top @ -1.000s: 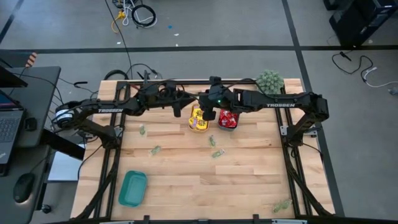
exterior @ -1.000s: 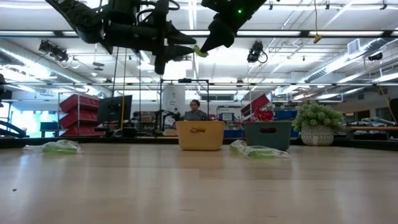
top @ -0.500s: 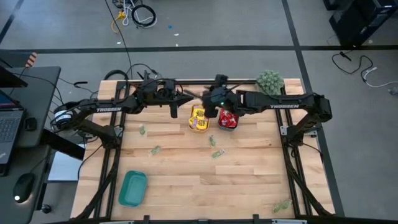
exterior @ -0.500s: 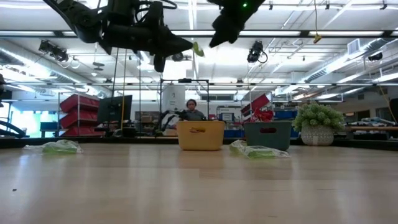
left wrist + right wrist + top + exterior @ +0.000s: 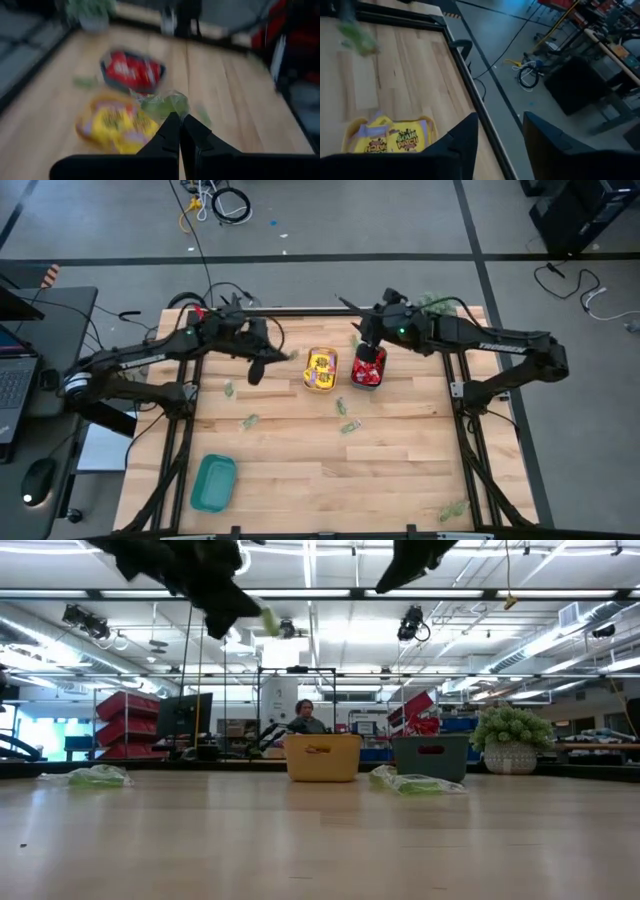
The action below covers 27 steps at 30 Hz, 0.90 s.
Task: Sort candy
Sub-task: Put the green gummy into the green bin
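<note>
My left gripper (image 5: 268, 360) hangs above the table, left of the yellow tray (image 5: 321, 370), and is shut on a pale green candy (image 5: 165, 104). That candy also shows at its tip (image 5: 268, 622) in the low view. My right gripper (image 5: 360, 338) hovers open and empty over the back of the table, by the dark tray (image 5: 368, 368) of red candy. The yellow tray holds yellow candy (image 5: 390, 139). Loose green candy lies on the wood (image 5: 249, 421), (image 5: 346, 418).
A teal tray (image 5: 213, 482) sits at the front left. A fuzzy green plant (image 5: 437, 304) stands at the back right, partly behind the right arm. More green candy lies near the front right corner (image 5: 453, 509). A person (image 5: 303, 718) sits beyond the table.
The green candy passed from the right gripper to the left. The left shut on it and swung left. The right opened and drew back to the right.
</note>
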Available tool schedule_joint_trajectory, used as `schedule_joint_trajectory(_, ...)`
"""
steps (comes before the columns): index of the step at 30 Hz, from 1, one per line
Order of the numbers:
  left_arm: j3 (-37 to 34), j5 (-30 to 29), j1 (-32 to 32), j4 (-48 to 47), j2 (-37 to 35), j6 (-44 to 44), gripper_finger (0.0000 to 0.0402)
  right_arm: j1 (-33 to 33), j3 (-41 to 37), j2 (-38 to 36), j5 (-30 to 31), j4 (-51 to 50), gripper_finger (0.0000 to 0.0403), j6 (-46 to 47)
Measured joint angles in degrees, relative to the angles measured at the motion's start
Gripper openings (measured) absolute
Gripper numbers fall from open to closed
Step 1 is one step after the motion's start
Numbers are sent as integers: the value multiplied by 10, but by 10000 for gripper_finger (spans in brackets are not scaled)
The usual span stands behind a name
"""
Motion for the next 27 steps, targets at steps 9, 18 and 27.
schedule_joint_trajectory(9, 109, -102, -100, -336, -12, -19, 0, -1, -158, -33, -3, 147, 106, 7)
schedule_joint_trajectory(18, 142, -24, -215, -577, -12, -266, 0, 0, -211, -35, -3, 183, 105, 37)
schedule_joint_trajectory(27, 102, 97, -356, -577, 23, -438, 0, 0, -213, -35, -3, 192, 106, 28)
